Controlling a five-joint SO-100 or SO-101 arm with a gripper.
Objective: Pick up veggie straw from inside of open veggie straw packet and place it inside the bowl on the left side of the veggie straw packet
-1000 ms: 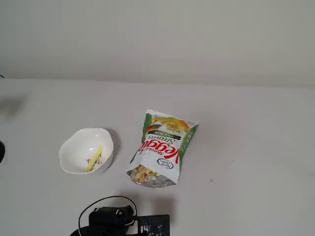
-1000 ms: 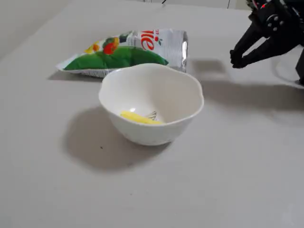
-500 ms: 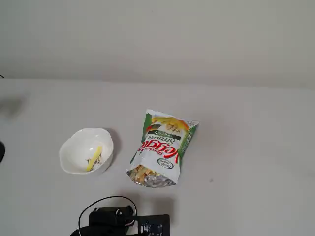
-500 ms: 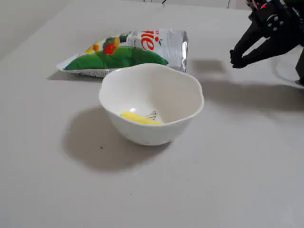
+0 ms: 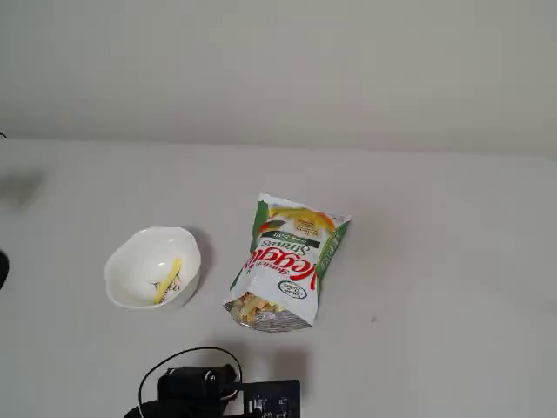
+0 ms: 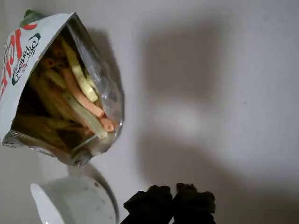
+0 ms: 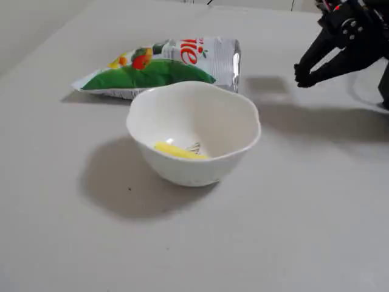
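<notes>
Since one veggie straw (image 7: 174,150) is already lying in the bowl (image 7: 234,125), you are keeping the closed, empty hand (image 7: 303,76) hovering above the surface (image 7: 304,213), right of the veggie straw packet (image 7: 176,61).

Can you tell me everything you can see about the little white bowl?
The bowl is small, white and looks like shiny ceramic, with a gently wavy rim. It stands upright on the pale table, just apart from the veggie straw packet lying behind it in that fixed view. Inside lies one pale-yellow veggie straw beside a small dark drawing. The gripper is well away from it.
</notes>
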